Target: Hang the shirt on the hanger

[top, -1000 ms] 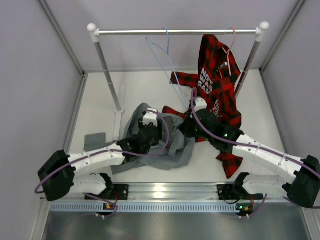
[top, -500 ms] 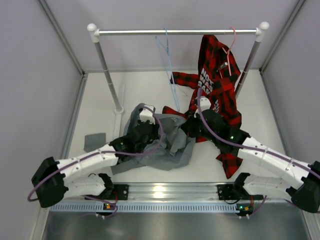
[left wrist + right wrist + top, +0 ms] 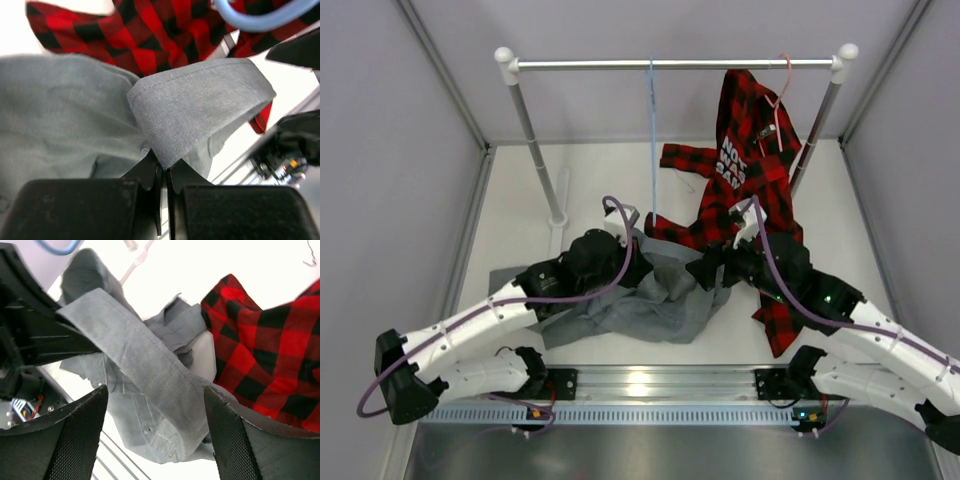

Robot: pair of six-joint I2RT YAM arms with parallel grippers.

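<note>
Pinches a stitched band of the plain grey soft collared shirt [image 3: 200,105] with the left gripper [image 3: 161,172], jaws fully closed on the fabric. Holds the right gripper [image 3: 155,390] wide and empty just over the same band, gripping nothing. Leaves the bulk of the shirt crumpled on the white worktop [image 3: 610,180], near of the thin light-blue wire hanger [image 3: 652,140] dangling edge-on from the metal rail [image 3: 670,64], left of the red-and-black plaid shirt [image 3: 750,170].

Risks from here:
- May slip out of so narrow a pinch once lifted, given the weight of the trailing cloth.
- May drag the plaid sleeve along, lying against the grey cloth.
- May miss the hanger, steadied by neither gripper, and swing it round or knock it off the rail.

Against a second ago:
- Hanger no longer drawn askew toward the right gripper, now hanging straight.
- Right gripper gone from closed to wide, and raised slightly to the right.
- Left gripper gone from apart to closed.
</note>
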